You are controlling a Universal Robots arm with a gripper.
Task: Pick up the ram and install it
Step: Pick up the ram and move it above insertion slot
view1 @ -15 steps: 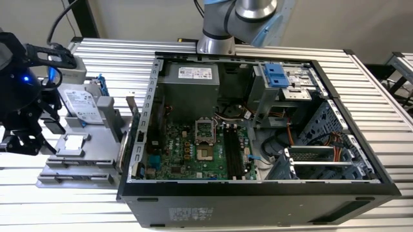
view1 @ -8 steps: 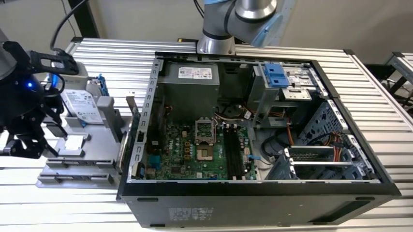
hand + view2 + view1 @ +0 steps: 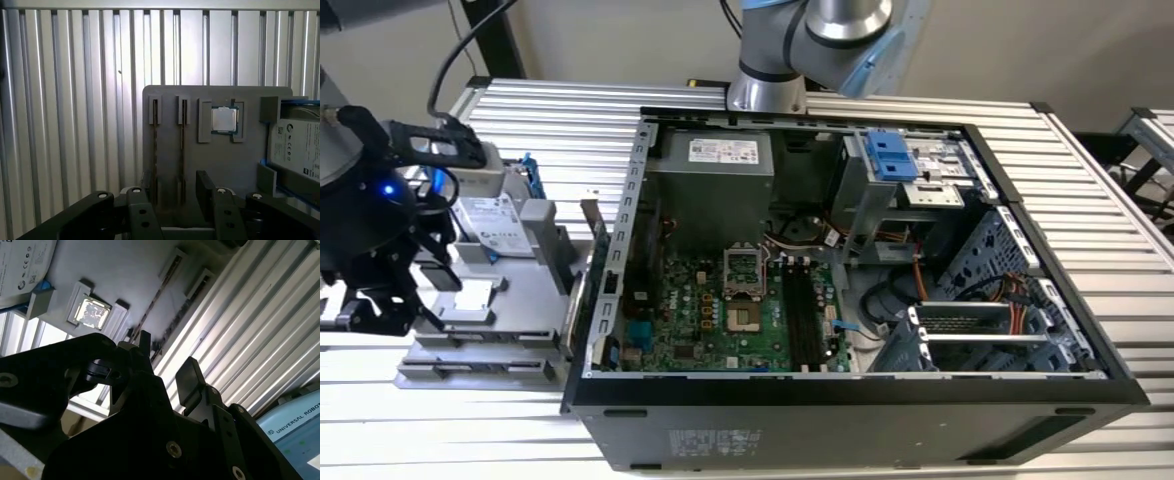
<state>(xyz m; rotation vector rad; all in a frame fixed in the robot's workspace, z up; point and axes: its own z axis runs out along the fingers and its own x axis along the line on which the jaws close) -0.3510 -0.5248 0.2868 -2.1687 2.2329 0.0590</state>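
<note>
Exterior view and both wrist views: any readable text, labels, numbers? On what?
Nothing to quote.
Power supply sticker: print too small to read.
Hard drive label: symbols and fine print, too small to read.
Computer case outer label: too small to read.
Blue-grey robot housing: one line of pale capitals, a maker's name, left unquoted.

A ribbed silver aluminium tabletop (image 3: 547, 110) of long parallel slats spans the exterior view, with bright light glaring off its ridges. Behind it rises a plain beige wall (image 3: 614, 40). At the exterior view's right, a second slatted metal table (image 3: 1155, 130) stands just apart across a dark gap
</note>
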